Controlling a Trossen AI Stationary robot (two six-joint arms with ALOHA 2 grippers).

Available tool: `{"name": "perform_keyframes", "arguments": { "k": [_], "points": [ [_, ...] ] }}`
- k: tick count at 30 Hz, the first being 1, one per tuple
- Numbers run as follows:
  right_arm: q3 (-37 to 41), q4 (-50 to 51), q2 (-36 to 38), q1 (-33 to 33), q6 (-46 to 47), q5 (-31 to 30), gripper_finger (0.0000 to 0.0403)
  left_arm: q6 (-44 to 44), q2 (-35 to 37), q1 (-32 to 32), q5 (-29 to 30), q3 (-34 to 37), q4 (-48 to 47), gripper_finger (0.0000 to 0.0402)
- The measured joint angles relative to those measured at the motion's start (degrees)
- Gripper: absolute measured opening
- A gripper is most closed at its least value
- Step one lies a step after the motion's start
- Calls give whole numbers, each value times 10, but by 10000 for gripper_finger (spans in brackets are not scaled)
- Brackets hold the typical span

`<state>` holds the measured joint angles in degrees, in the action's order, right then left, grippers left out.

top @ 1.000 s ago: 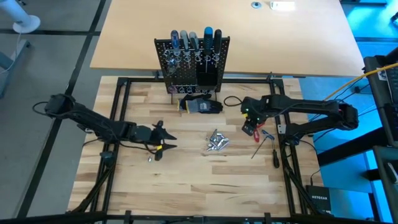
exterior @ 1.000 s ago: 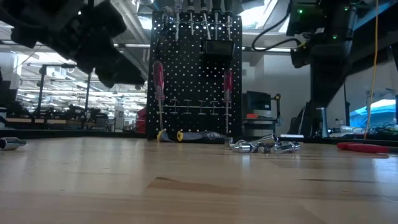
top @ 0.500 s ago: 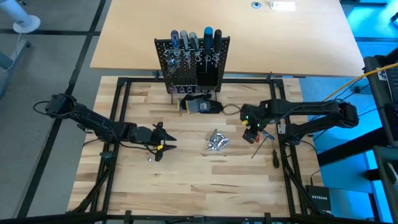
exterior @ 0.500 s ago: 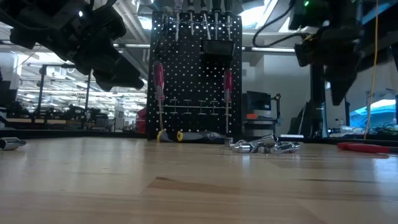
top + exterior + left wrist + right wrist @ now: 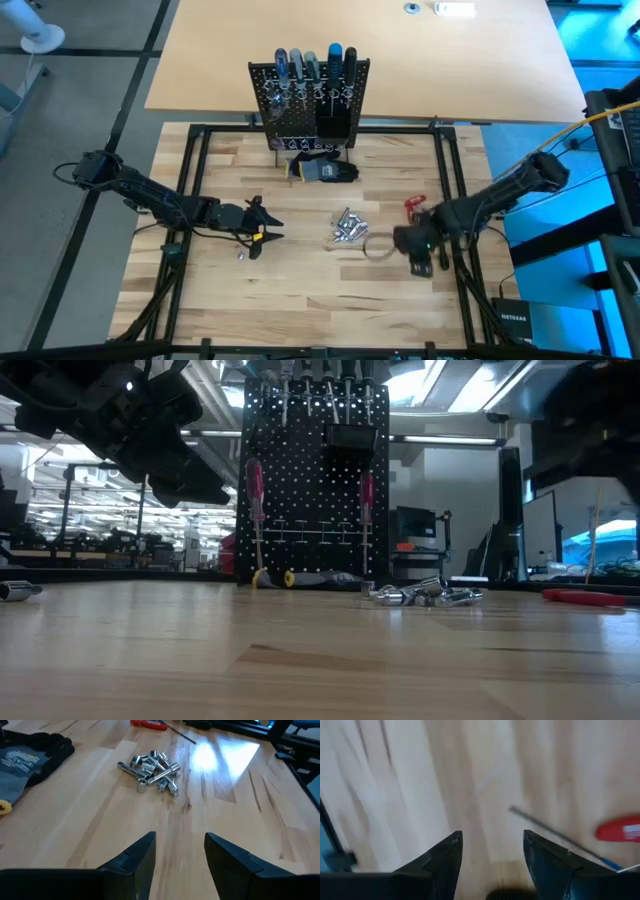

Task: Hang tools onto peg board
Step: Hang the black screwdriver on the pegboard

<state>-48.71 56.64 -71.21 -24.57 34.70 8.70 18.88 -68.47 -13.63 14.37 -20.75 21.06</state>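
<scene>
Tools still to be hung lie on the table's right side: the red tool (image 5: 414, 204) rests flat just beyond the right gripper (image 5: 418, 259), on the side toward the peg board (image 5: 309, 100), and a thin dark shaft (image 5: 547, 834) runs diagonally across the right wrist view, ending near the red handle (image 5: 619, 829). The long axis of that shaft sits oblique to the line between the right fingers, so a wrist turn would probably be needed before closing across it. The right gripper hangs low over the wood with jaws parted and nothing between them. The left gripper (image 5: 258, 232) hovers left of centre, jaws likewise parted and empty, pointing toward the silver pieces (image 5: 152, 768) heaped mid-table; the pile lies ahead of it but well apart. The right arm is clearly the nearer one to the loose tools; the two arms are about equally near the silver pile. The peg board stands upright at the table's far edge, several screwdrivers already seated in its top rings, with a glove (image 5: 325, 170) lying just before its foot.
</scene>
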Motion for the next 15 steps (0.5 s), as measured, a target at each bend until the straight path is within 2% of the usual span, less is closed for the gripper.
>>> {"name": "perform_keyframes", "arguments": {
  "k": [4, 6, 10, 15],
  "points": [
    [0, 2, -44, -69, 7, -3, 209, -16, 0, 0, 0, 0, 13, 158],
    [0, 10, -71, -90, 51, -3, 209, -24, 0, 0, 0, 0, 18, 158],
    [0, 53, -123, -98, 166, 25, 209, -26, 0, 0, 0, 0, 19, 158],
    [1, 97, -172, -98, 191, 68, 209, -26, 0, 0, 0, 0, 19, 158]
  ]
}}
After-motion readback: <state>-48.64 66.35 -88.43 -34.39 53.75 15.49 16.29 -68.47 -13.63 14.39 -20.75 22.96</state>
